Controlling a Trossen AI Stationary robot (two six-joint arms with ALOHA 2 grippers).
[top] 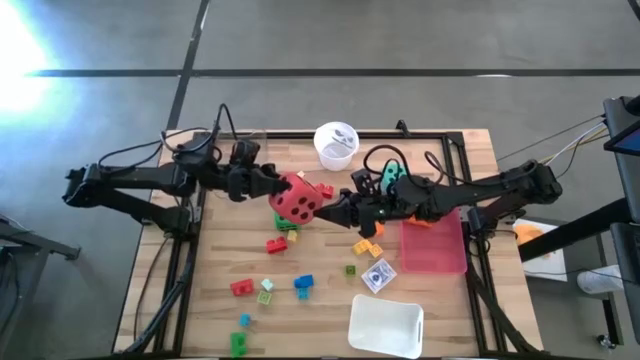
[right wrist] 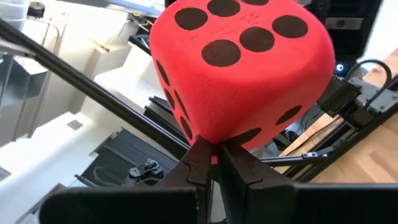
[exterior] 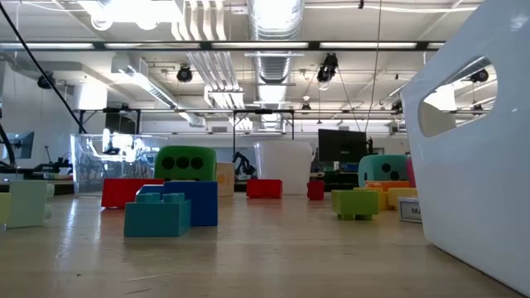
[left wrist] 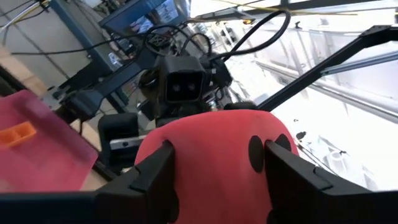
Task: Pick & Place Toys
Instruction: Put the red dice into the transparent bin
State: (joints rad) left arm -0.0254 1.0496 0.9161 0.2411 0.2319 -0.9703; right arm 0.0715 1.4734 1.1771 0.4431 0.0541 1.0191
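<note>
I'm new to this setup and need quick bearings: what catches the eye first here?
The big red dice, held up over the middle of the table between both arms. The left gripper has its fingers on either side of it, and the right gripper pinches its lower corner. Small bricks lie scattered on the table below.

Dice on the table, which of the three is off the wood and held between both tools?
The red die: the left tool and the right tool both grip it mid-table. The green die and the teal die sit untouched.
</note>
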